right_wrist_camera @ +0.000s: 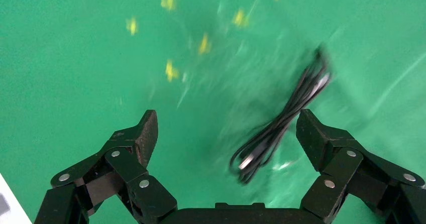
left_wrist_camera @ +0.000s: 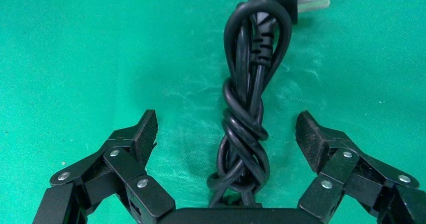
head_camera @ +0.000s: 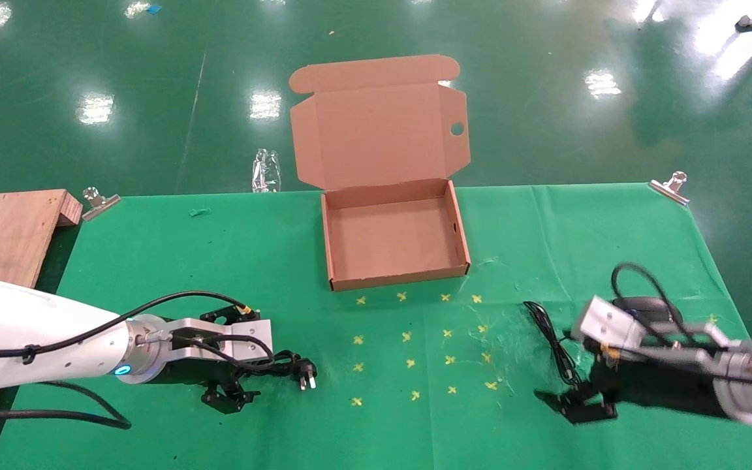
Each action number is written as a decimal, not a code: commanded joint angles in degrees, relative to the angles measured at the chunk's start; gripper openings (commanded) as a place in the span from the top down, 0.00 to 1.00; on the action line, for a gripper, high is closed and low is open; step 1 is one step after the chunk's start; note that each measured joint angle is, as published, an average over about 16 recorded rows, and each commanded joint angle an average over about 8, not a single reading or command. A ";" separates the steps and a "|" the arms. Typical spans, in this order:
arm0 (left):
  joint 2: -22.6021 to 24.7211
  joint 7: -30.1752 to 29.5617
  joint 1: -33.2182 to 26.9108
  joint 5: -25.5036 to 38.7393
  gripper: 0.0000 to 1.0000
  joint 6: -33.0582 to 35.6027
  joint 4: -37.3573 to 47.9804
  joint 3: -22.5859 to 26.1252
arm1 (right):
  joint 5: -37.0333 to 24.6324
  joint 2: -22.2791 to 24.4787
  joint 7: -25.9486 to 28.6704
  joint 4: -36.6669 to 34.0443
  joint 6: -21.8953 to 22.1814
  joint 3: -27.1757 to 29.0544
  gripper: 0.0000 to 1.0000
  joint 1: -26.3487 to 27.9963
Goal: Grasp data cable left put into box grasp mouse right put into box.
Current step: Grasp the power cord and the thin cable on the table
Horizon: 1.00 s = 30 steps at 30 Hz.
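Note:
The open brown box stands at the table's far middle, its lid flap upright. The data cable, a black coil with a two-pin plug, lies at the front left. My left gripper is open and straddles the coil low over the cloth. In the left wrist view the coil lies between the fingers of the left gripper without touching them. The mouse is partly hidden behind my right wrist. Its thin wire lies bundled beside the open right gripper. In the right wrist view the wire lies under the right gripper.
A wooden board lies along the table's left edge. Metal clips hold the green cloth at the far corners. Yellow cross marks dot the cloth in front of the box. A clear bottle lies on the floor beyond.

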 commanded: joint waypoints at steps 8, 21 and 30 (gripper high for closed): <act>0.06 0.30 -0.09 -0.14 0.00 -0.04 0.30 -0.01 | 2.90 -1.37 -3.41 -5.96 5.10 0.94 0.00 -3.70; 0.06 0.30 -0.09 -0.15 0.00 -0.04 0.30 -0.01 | 9.01 -4.11 -10.50 -13.30 7.41 3.46 0.00 -6.23; 0.05 0.30 -0.08 -0.16 0.21 -0.03 0.29 -0.01 | 12.98 -5.73 -15.07 -16.74 8.83 5.97 0.20 -6.89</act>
